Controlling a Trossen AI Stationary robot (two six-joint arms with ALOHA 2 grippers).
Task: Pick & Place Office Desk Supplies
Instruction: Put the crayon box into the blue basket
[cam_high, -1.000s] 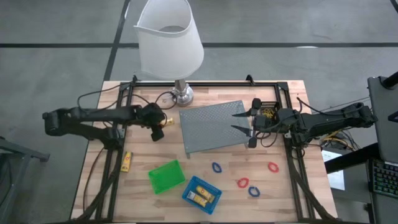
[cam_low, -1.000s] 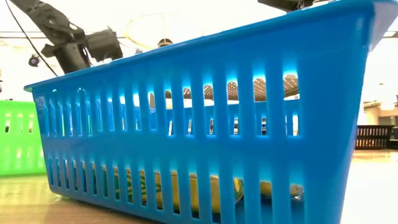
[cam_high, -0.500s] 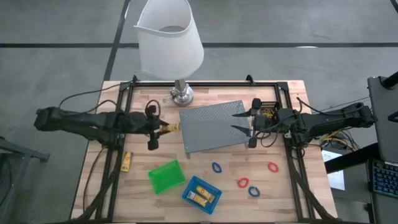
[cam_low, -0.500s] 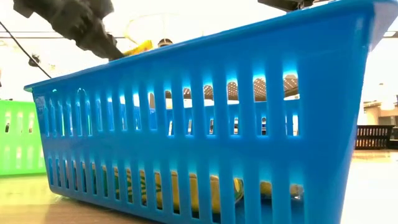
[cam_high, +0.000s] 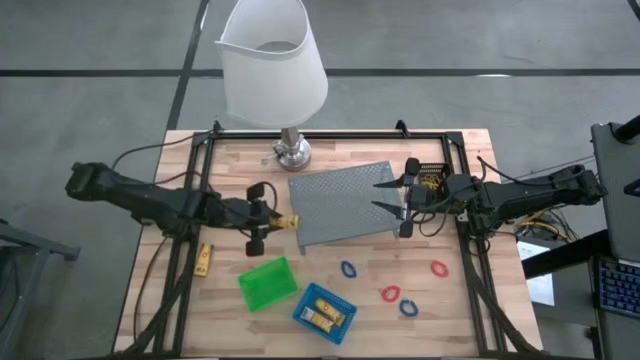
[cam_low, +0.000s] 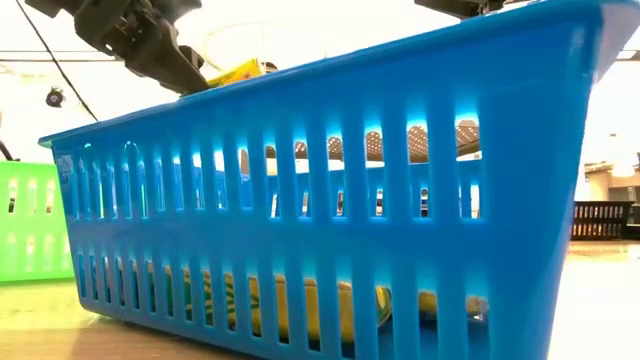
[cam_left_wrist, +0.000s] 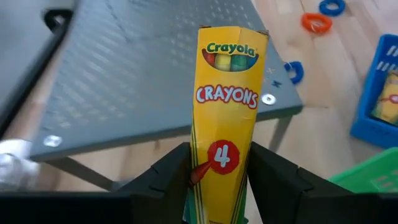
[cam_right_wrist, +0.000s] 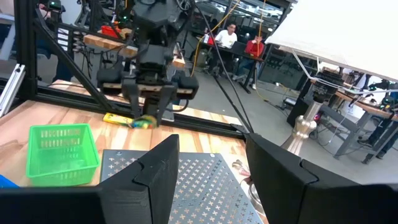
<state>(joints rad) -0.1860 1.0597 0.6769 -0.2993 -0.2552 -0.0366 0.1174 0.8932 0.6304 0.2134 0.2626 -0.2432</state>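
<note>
Forward and toward the bins since a second ago, the left gripper (cam_high: 283, 221) is clamped on a yellow crayon box (cam_left_wrist: 224, 118), lengthwise, held above the table beside the grey mesh tray (cam_high: 345, 202), probably bound for the green bin; the right gripper (cam_high: 388, 198) waits wide open and empty over the tray.

- A grey concrete floor (cam_high: 100, 40) is surrounding the wooden bench (cam_high: 440, 300).
- People (cam_right_wrist: 239, 43) are sitting at desks behind, bright light washing the room.
</note>
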